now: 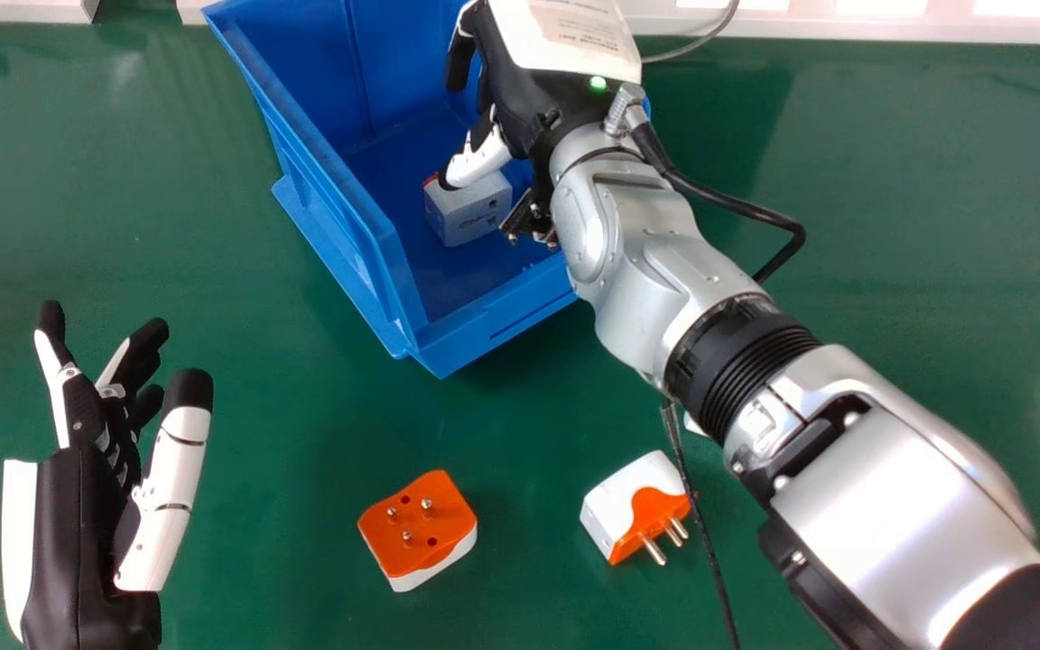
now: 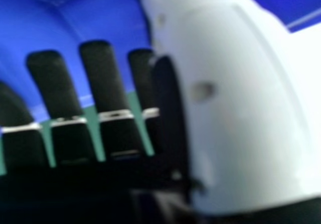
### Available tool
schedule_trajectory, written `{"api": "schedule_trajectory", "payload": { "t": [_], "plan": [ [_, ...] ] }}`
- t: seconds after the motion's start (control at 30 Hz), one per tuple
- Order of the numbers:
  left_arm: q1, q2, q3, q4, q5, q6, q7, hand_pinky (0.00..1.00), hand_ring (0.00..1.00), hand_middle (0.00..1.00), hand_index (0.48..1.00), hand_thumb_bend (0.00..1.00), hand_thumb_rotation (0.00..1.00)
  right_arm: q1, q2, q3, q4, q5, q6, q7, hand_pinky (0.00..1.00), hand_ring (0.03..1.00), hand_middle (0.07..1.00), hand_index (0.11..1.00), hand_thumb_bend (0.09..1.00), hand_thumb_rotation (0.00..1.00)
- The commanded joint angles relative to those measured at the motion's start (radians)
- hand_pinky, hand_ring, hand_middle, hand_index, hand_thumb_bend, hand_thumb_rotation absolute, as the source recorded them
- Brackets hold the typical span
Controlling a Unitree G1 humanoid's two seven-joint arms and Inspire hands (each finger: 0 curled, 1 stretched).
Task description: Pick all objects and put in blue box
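Note:
Over the blue box (image 1: 339,208), the right hand (image 1: 543,104) reaches in from the right. Inside, a pale grey adapter (image 1: 475,215) rests on the floor of the box, just below the hand's thumb. The right hand view has the right hand (image 2: 103,76) with straight fingers and its white thumb (image 2: 241,108), and nothing between them. An orange and white adapter (image 1: 419,522) lies pins up on the green table. Beside the forearm is a white and orange adapter (image 1: 633,506), its pins toward the table's near side. At the left, the left hand (image 1: 78,506) is open and holds nothing.
The green table (image 1: 123,226) surrounds the box. A black cable (image 1: 705,533) hangs beside the right forearm, just by the white and orange adapter. Pale frames (image 1: 845,23) run along the far edge, with a grey cable (image 1: 696,47) there.

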Motion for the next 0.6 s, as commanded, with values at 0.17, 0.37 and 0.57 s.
{"api": "schedule_trajectory", "payload": {
  "t": [0.17, 0.37, 0.57],
  "plan": [
    [-0.004, 0.002, 0.002, -0.021, 0.019, -0.001, 0.014, 0.89, 0.91, 0.89, 0.883, 0.59, 0.74, 0.044, -0.012, -0.035, -0.163, 0.025, -0.012, -0.035, 0.23, 0.366, 0.462, 0.555, 0.502, 0.00],
    [-0.016, 0.005, 0.000, -0.022, 0.008, 0.010, 0.002, 0.89, 0.91, 0.89, 0.883, 0.59, 0.74, 0.273, -0.079, -0.020, -0.575, -0.025, 0.039, -0.015, 0.21, 0.349, 0.460, 0.548, 0.501, 0.00],
    [-0.030, 0.018, 0.000, -0.002, 0.006, 0.001, -0.014, 0.89, 0.92, 0.90, 0.897, 0.56, 0.75, 0.572, -0.165, -0.032, -1.055, -0.078, 0.147, 0.104, 0.30, 0.397, 0.514, 0.528, 0.504, 0.00]
  ]
}}
